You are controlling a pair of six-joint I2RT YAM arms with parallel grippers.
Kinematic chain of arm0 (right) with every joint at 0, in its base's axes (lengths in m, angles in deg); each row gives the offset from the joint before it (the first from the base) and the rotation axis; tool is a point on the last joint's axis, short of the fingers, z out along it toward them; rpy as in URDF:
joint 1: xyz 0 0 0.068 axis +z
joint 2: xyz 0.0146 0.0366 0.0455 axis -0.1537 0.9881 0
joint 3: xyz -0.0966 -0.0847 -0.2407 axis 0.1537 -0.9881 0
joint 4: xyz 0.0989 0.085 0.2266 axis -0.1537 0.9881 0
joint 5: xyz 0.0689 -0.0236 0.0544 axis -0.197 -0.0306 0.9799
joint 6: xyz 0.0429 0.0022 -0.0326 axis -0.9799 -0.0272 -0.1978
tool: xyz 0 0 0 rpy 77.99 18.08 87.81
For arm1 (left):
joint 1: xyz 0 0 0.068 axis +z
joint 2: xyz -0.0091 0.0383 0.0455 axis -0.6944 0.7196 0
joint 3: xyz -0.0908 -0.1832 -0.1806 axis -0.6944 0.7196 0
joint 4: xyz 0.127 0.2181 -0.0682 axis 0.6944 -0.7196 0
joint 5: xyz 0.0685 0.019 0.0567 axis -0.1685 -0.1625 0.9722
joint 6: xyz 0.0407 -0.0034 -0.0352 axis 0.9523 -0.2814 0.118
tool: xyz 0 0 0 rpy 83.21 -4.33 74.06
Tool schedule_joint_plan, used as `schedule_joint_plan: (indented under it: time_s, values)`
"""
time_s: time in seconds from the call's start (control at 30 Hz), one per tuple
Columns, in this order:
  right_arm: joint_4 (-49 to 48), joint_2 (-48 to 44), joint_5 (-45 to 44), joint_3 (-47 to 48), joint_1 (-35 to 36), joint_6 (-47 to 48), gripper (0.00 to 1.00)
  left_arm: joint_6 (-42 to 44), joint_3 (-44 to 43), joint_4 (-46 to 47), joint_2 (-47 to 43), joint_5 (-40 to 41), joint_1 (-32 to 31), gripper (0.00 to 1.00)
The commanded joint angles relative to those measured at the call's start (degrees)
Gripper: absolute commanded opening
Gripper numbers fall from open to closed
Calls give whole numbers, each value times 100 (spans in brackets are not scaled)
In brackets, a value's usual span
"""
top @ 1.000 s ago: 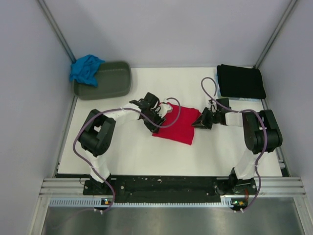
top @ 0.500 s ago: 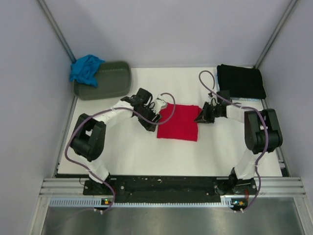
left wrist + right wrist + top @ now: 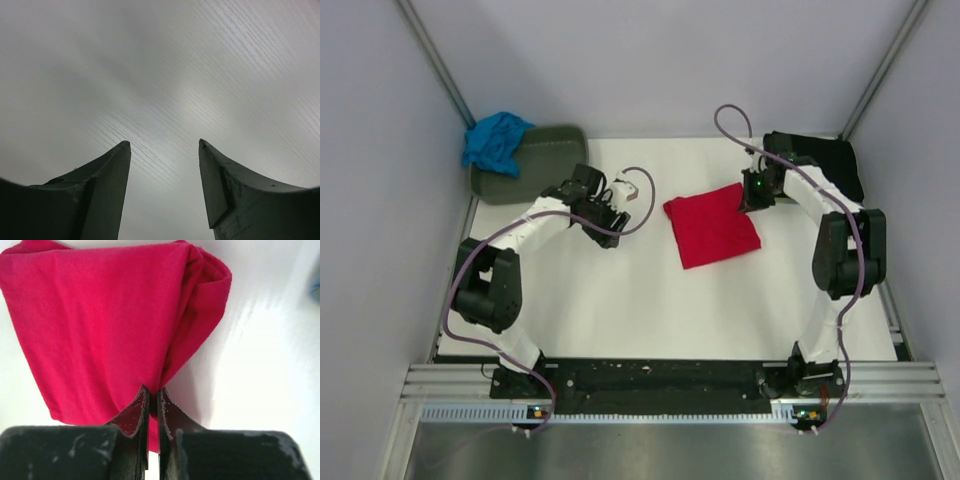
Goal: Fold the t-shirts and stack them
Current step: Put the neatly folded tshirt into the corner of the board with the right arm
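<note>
A folded red t-shirt [image 3: 710, 228] lies mid-table, its back right corner lifted. My right gripper [image 3: 756, 192] is shut on that shirt's right corner; in the right wrist view the fingers [image 3: 153, 391] pinch a fold of red t-shirt [image 3: 100, 320]. A black t-shirt [image 3: 812, 166] lies folded at the back right. A turquoise t-shirt [image 3: 494, 140] is bunched on the tub's left end. My left gripper [image 3: 608, 218] hangs left of the red shirt, apart from it. Its fingers [image 3: 165, 146] stand open with only blurred table between them.
A grey-green oval tub [image 3: 542, 163] sits at the back left corner. White table [image 3: 620, 300] is walled by pale panels on three sides. Purple cables loop over both arms.
My right gripper has pulled the red shirt toward the back right and turned it. The left gripper has opened wider and drawn back to the left, away from the shirt.
</note>
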Motion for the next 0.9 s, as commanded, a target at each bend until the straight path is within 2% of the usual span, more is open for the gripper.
schedule_joint_plan:
  time_s: [0.0,0.23,0.57,0.87]
  values:
    - [825,345,-995,1027,16,789,0,160,-141,-51,-237,117,-14,61]
    - [1424,864,-2138,2425,77,1064,0,239,-167,-51,-228,196,-14,61]
    - [1565,1444,-3052,4095,77,1134,0,283,-123,-33,-202,319,3,61]
    - [1574,2059,-3729,5308,51,1590,0,327,-44,20,-237,372,30,61]
